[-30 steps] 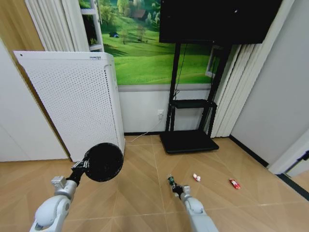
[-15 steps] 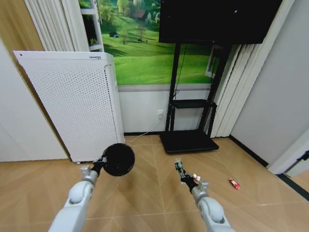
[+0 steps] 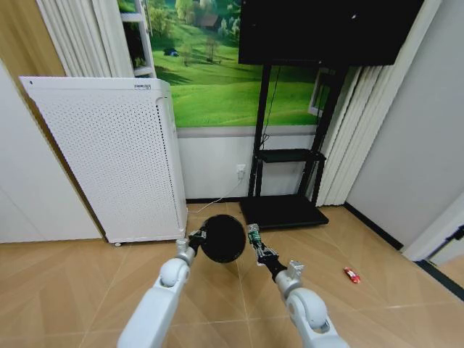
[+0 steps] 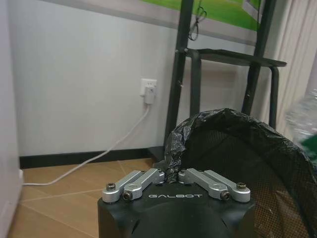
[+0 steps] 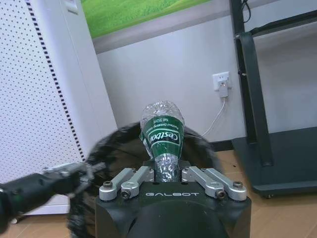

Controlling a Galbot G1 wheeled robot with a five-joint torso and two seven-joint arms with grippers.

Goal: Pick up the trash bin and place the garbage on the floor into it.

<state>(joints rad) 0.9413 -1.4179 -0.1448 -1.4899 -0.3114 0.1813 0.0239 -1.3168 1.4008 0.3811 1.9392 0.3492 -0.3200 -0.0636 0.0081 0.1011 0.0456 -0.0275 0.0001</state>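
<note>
Two end effectors pinch loads: left (image 3: 196, 238) grips the trash bin (image 3: 222, 238) rim, right (image 3: 262, 254) clamps the bottle (image 5: 163, 133).

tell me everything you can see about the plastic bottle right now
The plastic bottle is clear, crinkled plastic with a green label bearing white lettering. The right end effector is shut on it near one end, its fingers closing in from both sides, holding it in the air above the floor. Its free end points toward the trash bin, a black mesh basket with a black liner, held close beside it by the left end effector.
</note>
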